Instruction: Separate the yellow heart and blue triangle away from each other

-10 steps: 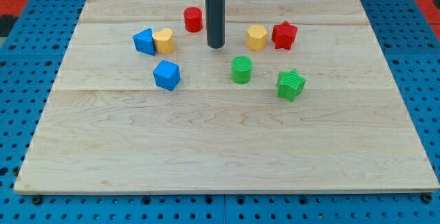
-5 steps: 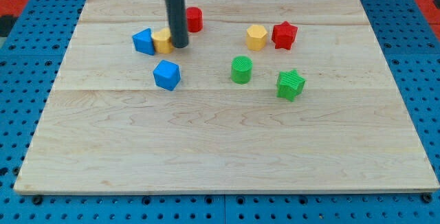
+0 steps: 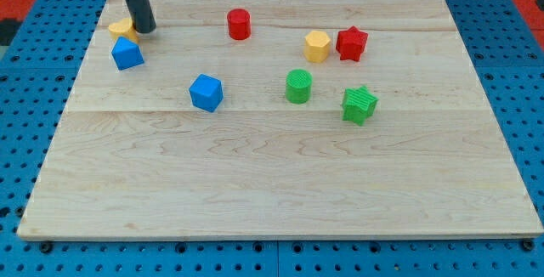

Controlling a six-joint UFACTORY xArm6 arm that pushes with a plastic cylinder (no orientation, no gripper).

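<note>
My tip (image 3: 145,30) rests low at the view's top left; rod nearly upright.

Blocks: two blue (image 3: 127,54), two yellow (image 3: 317,46), two red (image 3: 239,24), two green (image 3: 298,86).

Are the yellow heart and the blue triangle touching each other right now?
Cannot tell. In the camera view the yellow heart sits right above the blue triangle; their edges meet with no clear gap, and my tip is beside the heart.
</note>
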